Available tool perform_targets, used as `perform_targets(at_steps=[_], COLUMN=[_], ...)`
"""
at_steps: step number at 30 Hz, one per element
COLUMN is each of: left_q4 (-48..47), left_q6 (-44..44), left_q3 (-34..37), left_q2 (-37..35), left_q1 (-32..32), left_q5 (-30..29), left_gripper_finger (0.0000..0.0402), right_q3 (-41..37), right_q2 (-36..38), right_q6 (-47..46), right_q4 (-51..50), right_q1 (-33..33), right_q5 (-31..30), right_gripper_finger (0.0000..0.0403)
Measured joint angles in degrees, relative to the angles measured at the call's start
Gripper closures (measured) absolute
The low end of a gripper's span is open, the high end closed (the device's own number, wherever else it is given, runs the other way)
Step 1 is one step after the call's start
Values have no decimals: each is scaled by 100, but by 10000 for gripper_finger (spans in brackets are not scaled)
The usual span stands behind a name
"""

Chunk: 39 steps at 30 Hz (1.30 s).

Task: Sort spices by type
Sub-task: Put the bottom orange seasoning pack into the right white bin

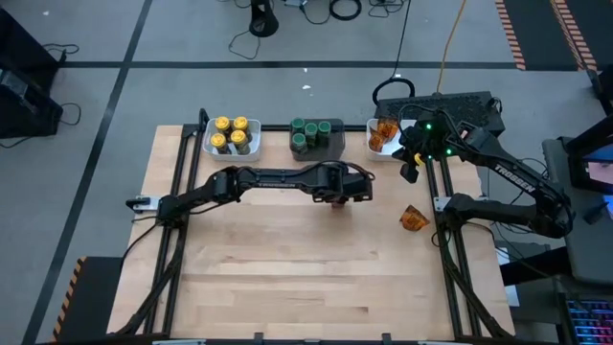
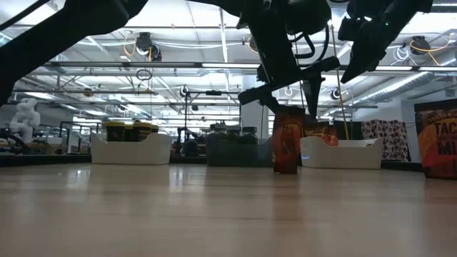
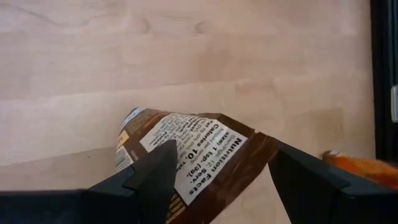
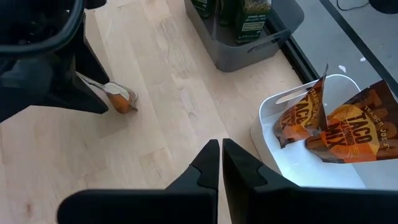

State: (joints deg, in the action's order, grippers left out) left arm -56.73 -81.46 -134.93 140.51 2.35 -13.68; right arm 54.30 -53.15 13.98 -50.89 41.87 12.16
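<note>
Because crinkly, thin and almost weightless, best treated as soft and springy: orange-brown packet (image 2: 285, 146), upright on the wood a little out from the dark grey bin (image 1: 340, 146). Straddled at its top edge by the left gripper (image 3: 221, 149), fingers (image 3: 155, 171) spread wide to either side, not yet pinching. Judged likely to buckle or skid if squeezed low or off-centre, so better taken at the flat sealed top seam, gently, with a straight lift. No fear of breakage, only of slipping or folding.

Second packet (image 1: 414, 218) standing loose on the wood, farther from the grey bin, toward the right arm's side. Right gripper (image 4: 221, 146) hanging empty, fingers pressed together, by the white packet bin (image 1: 372, 149) with more packets already inside. Green-lidded jars (image 1: 308, 134) in the grey bin itself; yellow-lidded jars (image 1: 231, 134) in another white bin (image 1: 209, 146) on its other flank.

Table (image 1: 287, 278) of pale, smooth wood planks, level, framed by dark rails. Beyond, a large workshop hall with ceiling strip lights, grey floor and trailing cables.
</note>
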Motion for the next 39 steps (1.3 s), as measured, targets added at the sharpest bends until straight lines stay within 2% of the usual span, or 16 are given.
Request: perform_targets(at_steps=[4, 8, 13, 21, 31, 35, 39], left_q4=[0, -25, -439, -715, -944, -1013, -1022], left_q6=[507, 1136, 1798, 3070, 3599, 3884, 4345], left_q3=[0, 0, 2, -4, 25, 26, 26], left_q2=[-2, -3, -67, -315, -317, -317, -315], left_q1=[16, 73, 88, 92, 129, 129, 146], left_q5=[151, 570, 862, 801, 858, 858, 836], left_gripper_finger=[155, 166, 188, 221, 257, 299, 380], right_q3=[0, 0, 0, 2, 2, 2, 2], right_q2=[0, 0, -2, -1, -1, -2, -2], right_q6=[0, -1, -2, -2, 15, 19, 20], right_q4=[0, 0, 0, 24, 28, 55, 55], right_q1=[0, 1, 1, 0, 0, 0, 0], right_q5=[2, 1, 0, -1, -2, -2, -2], right_gripper_finger=[403, 403, 403, 403, 403, 403, 403])
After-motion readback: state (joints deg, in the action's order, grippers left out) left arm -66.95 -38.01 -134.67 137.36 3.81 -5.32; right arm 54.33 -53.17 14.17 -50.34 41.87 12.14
